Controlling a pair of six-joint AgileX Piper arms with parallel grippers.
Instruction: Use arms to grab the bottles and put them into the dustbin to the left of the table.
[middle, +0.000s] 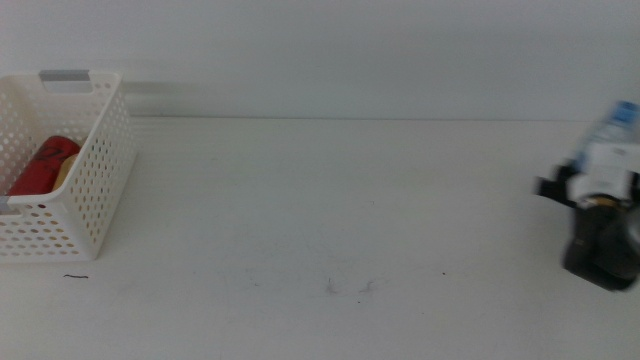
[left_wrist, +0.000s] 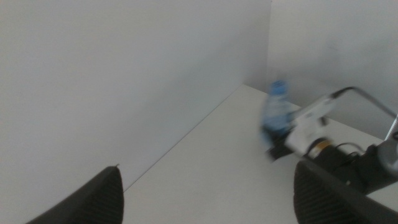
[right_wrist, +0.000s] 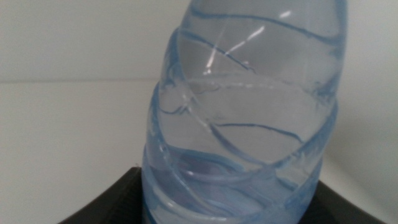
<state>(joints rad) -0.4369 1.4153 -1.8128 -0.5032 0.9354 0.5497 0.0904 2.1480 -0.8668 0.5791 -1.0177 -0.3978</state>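
Note:
At the table's far right, my right gripper (middle: 598, 172) is shut on the clear water bottle (middle: 616, 122), which tilts with its blue cap upward. The right wrist view is filled by the bottle's ribbed body (right_wrist: 242, 124), gripped low down between the right gripper's (right_wrist: 227, 190) dark jaws. The white perforated dustbin (middle: 95, 170) stands at the table's left end. A red can (middle: 42, 165) and a yellowish thing lie inside it. My left gripper (left_wrist: 208, 167) is open and empty, out of the middle view. Its camera looks across at the bottle (left_wrist: 277, 111) and the right arm (left_wrist: 311, 130).
The white table (middle: 330, 210) stretches between the dustbin and the right arm, bearing only faint scuff marks (middle: 345, 287). A plain white wall runs along its far edge.

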